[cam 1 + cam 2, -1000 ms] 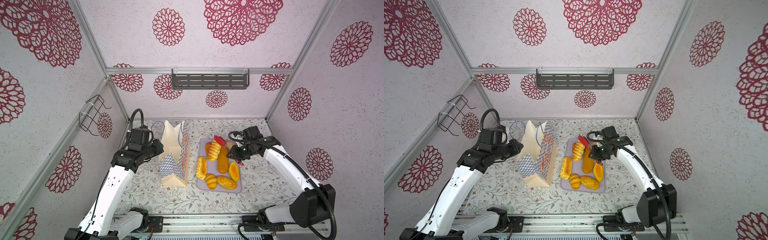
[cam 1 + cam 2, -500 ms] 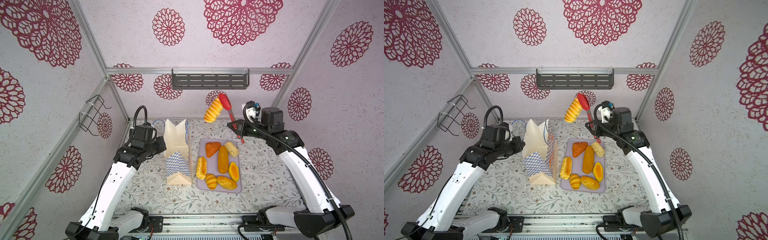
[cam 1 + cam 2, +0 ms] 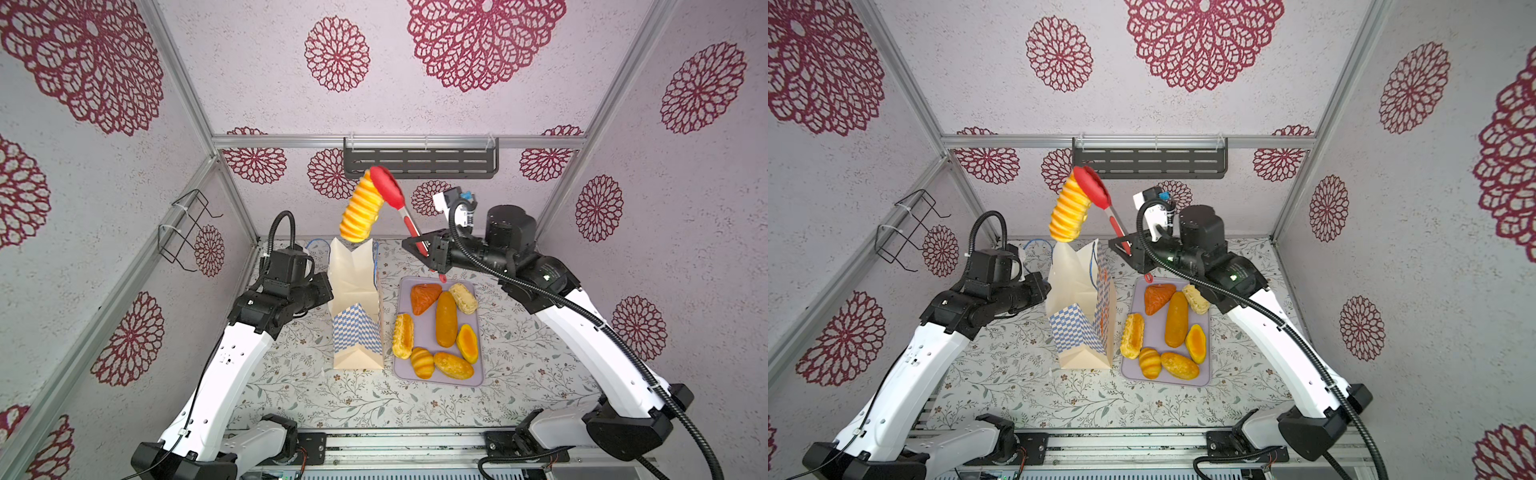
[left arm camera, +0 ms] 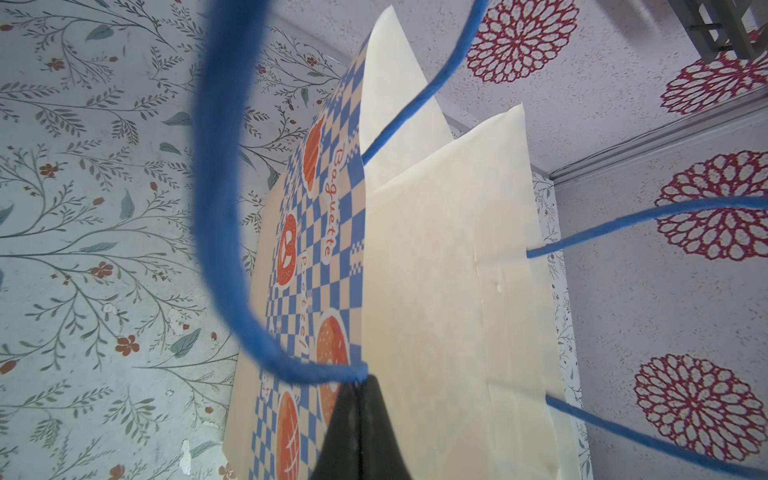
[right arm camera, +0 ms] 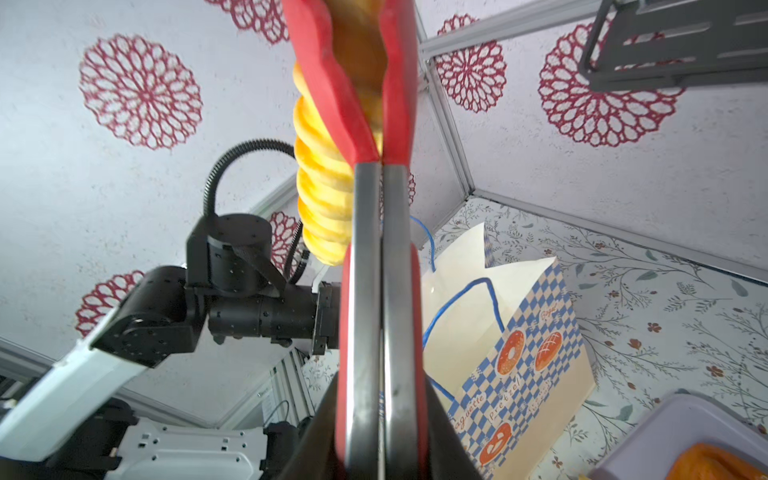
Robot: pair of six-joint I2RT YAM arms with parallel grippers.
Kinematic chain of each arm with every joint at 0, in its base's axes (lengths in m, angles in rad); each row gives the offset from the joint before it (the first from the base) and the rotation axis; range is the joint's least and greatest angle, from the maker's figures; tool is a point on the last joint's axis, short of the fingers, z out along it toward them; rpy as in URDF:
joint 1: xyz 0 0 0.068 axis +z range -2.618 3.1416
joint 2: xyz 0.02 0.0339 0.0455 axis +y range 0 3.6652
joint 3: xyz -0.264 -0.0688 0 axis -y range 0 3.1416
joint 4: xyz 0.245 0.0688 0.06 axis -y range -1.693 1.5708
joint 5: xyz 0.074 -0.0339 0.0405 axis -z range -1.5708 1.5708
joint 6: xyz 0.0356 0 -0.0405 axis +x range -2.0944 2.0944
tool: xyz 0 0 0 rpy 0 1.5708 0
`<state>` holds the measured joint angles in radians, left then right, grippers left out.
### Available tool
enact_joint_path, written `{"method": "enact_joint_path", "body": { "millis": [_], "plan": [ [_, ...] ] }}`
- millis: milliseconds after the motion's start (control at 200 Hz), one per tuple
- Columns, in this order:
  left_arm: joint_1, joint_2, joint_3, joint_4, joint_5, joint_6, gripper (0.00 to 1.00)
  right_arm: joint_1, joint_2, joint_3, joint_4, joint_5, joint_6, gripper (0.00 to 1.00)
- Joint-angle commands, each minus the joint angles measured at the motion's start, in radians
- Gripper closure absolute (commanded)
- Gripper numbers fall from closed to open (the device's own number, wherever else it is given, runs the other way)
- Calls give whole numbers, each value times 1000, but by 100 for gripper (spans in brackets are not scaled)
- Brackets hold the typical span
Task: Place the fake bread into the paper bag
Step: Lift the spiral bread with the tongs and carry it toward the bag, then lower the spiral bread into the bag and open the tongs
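Note:
The paper bag (image 3: 355,299) (image 3: 1079,307) stands upright left of the lilac tray (image 3: 478,376), mouth up. My left gripper (image 3: 327,291) (image 4: 361,386) is shut on the bag's rim where a blue cord handle (image 4: 220,208) meets it. My right gripper (image 3: 432,253) (image 5: 380,415) is shut on red tongs (image 3: 409,226) (image 5: 374,291). The tongs pinch a ridged spiral piece of fake bread (image 3: 361,212) (image 3: 1069,212) (image 5: 320,199), hanging just above the bag's mouth. Several more loaves lie on the tray, among them an orange triangle (image 3: 424,297) and a long roll (image 3: 446,318).
A black slotted shelf (image 3: 419,162) hangs on the back wall behind the raised tongs. A wire rack (image 3: 187,228) sticks out of the left wall. The tray sits close against the bag's right side, under my right arm.
The right arm lifted the spiral loaf off the tray in the tongs and carried it up and left over the bag. The left gripper closed on the bag's rim and the bag now stands straighter.

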<state>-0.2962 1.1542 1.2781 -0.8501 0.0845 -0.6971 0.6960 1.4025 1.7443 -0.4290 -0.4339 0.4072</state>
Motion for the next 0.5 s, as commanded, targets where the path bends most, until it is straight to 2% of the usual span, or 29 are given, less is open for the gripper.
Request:
{"method": "enact_joint_path", "body": {
  "millis": [0,495],
  "plan": [
    [-9,-8,12,32,-18,-11,100,38,27,55,-45,118,-94,88],
    [-9,-7,39,23,-33,6,100,136,79,22,-270,301,-239,90]
  ]
}}
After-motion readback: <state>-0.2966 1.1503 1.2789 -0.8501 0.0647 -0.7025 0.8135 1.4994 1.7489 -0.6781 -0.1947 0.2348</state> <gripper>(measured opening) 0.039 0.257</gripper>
